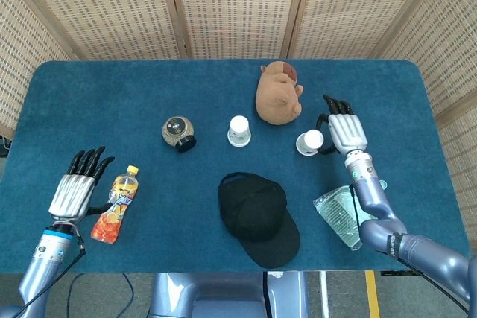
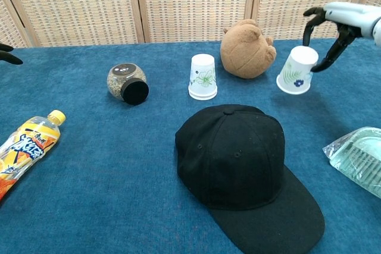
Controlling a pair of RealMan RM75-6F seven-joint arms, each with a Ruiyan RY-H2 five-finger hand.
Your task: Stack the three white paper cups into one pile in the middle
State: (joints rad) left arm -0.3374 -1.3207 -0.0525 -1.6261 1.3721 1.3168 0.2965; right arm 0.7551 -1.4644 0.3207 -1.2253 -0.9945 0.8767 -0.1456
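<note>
One cup (image 2: 296, 71) pinched in right hand (image 2: 337, 19) fingers (image 2: 327, 60), tilted and clear of the surface beside the plush toy (image 2: 247, 40), second cup (image 2: 202, 77) upside down mid-surface, third stacked with it, left hand (image 1: 74, 191) open.

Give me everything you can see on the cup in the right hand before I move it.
The held cup is white paper with a green leaf print and a small dark blue flower on its side. It is upside down and tilted, closed base up toward the right hand, rolled rim lowest. In the chest view it looks lifted off the blue table. The dark fingers grip it near the base. It hangs just right of the brown plush toy, apart from it. It looks undented.
</note>
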